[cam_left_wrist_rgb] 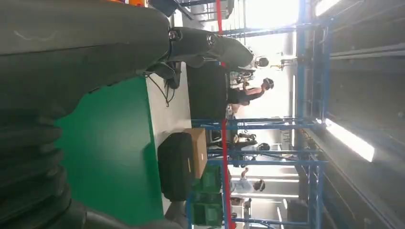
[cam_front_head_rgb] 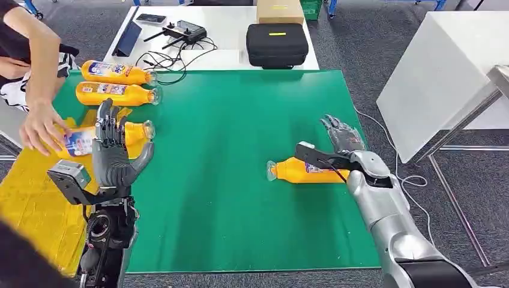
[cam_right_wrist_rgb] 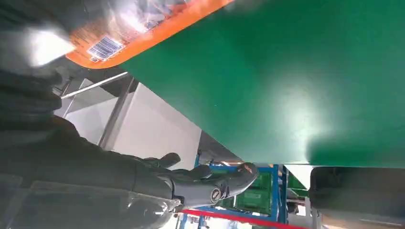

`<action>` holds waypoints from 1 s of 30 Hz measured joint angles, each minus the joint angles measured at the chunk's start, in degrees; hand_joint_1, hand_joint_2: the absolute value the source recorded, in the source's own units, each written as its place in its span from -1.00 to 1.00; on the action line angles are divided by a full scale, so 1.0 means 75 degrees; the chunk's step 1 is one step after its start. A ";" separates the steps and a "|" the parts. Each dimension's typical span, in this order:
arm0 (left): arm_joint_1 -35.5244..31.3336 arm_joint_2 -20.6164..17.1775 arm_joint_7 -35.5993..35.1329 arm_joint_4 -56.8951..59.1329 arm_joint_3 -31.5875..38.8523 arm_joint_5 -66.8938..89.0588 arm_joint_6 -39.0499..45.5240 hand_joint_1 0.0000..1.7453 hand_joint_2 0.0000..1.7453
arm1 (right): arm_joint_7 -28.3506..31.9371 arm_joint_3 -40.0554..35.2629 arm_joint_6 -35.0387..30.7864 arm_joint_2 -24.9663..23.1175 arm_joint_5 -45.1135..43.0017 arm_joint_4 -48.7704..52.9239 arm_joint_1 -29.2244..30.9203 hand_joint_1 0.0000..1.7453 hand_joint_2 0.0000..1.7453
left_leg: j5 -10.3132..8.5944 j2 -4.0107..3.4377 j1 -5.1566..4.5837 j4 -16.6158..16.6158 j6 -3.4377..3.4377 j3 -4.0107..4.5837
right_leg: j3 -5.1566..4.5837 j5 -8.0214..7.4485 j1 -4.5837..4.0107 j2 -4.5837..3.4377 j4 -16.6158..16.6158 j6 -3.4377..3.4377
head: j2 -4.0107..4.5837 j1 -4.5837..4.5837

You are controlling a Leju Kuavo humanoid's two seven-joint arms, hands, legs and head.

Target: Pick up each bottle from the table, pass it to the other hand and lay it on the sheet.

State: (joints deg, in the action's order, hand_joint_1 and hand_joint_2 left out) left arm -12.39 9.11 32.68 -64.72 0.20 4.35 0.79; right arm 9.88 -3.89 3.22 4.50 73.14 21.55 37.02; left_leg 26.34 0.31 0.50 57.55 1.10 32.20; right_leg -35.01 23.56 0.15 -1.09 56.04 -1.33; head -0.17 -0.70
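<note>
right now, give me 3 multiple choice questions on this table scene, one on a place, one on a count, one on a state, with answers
1. Where does the bottle nearest the right hand lie?
A. on the yellow sheet
B. on the green mat
C. on the white table

2. How many orange bottles show in the head view?
A. two
B. four
C. six

3. What is the left hand doing?
A. holding nothing, fingers apart
B. gripping a bottle
C. pressing the black case

Answers:
1. B, the lone bottle lies on its side on the green mat.
2. B, two bottles at the mat's far left, one under a person's hand by the yellow sheet, plus the lone bottle.
3. A, it stands raised with fingers spread, nothing in it.
</note>
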 measured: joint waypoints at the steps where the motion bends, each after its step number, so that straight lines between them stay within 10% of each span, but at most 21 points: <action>1: -0.0007 0.0000 -0.0003 0.0009 0.0000 -0.0015 0.0000 -1.00 1.00 | -0.0018 -0.0009 0.0194 0.0000 -0.0050 -0.0032 0.0044 -1.00 1.00 | 0.0000 -0.0002 0.0000 0.0000 0.0000 -0.0005 | 0.0004 0.0000 0.0000 0.0000 0.0000 0.0000 | 0.0000 -0.0003; 11: -0.0443 0.0015 -0.0029 0.0487 -0.0055 -0.0073 0.0134 -1.00 1.00 | -0.0706 -0.0041 0.2485 0.0015 -0.0242 -0.0350 0.0435 -1.00 1.00 | 0.0011 -0.0007 0.0000 -0.0003 -0.0002 -0.0110 | 0.0101 0.0006 -0.0012 -0.0003 -0.0011 0.0001 | 0.0000 -0.0003; 23: -0.0658 0.0017 -0.0026 0.0880 -0.0073 -0.0111 0.0177 -1.00 1.00 | -0.0901 -0.0169 0.2314 0.0105 -0.0059 -0.0569 -0.0049 -1.00 1.00 | -0.0022 0.0017 -0.0010 0.0000 0.0026 -0.0076 | 0.0088 -0.0022 -0.0005 0.0014 -0.0009 -0.0025 | 0.0000 0.0003; 26: -0.0602 0.0015 -0.0026 0.0895 -0.0067 -0.0122 0.0387 -1.00 1.00 | -0.0915 -0.0259 0.0524 0.0096 0.0090 -0.0566 -0.0135 -1.00 1.00 | -0.0021 0.0021 -0.0006 -0.0001 0.0026 -0.0037 | 0.0064 -0.0021 0.0000 0.0019 -0.0004 -0.0025 | 0.0000 -0.0006; 30: -0.0118 0.0006 -0.0108 0.0603 -0.0020 -0.0058 0.0545 -1.00 1.00 | -0.0571 -0.0201 -0.4054 -0.0167 -0.0374 0.0001 -0.0181 -1.00 1.00 | -0.0022 0.0003 -0.0006 0.0001 0.0025 0.0002 | 0.0007 -0.0021 0.0001 0.0011 -0.0001 -0.0025 | 0.0000 -0.0009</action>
State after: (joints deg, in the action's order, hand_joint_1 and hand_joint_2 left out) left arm -13.27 9.16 31.87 -60.20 0.04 3.91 4.87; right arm 5.60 -5.40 -27.18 3.25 70.33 21.56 35.66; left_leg 26.17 0.34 0.46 57.55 1.28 32.21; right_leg -34.95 23.41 0.15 -1.00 56.03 -1.52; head -0.17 -0.77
